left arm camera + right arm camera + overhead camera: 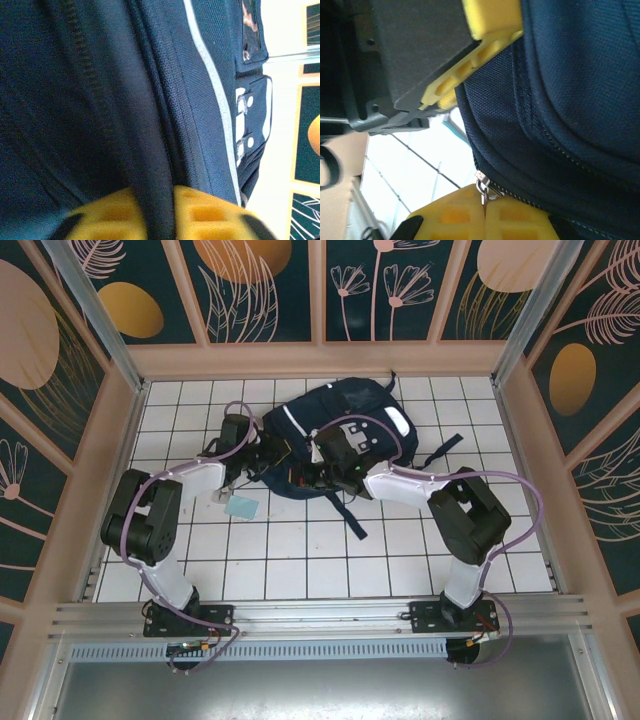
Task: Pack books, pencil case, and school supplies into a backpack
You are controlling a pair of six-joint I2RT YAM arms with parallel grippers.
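**A:** Why both tools on the backpack at once?

**B:** One holds and one pulls, as I judge it. My left tool (pixel 159 212) is pinched tight on a fold of the backpack (pixel 345 415). The dark cloth runs straight up between its pads (pixel 205 212), with the zip track just to one side.

**A:** And the right?

**B:** My right tool (pixel 484 212) is closed, pads pressed together, with the metal zip pull (pixel 482 192) caught at their tips. The bag's body bulges just beyond it. My left tool is close by, near enough that its yellow finger (pixel 492 17) crosses the right wrist view.

**A:** So the bag isn't open?

**B:** The stretch of zip beside my right tool looks closed, as far as I can tell. I think the left grip is there to hold the cloth taut, so the slider runs instead of dragging the whole bag across the table (pixel 300 560).

**A:** Anything waiting to go in?

**B:** A small blue-green square (pixel 241 506) lies flat on the table. It is behind my left tool, toward that arm's base, and apart from the bag.

**A:** What's the risk?

**B:** The pull is small. It could slip from the pads if I tug at an angle.
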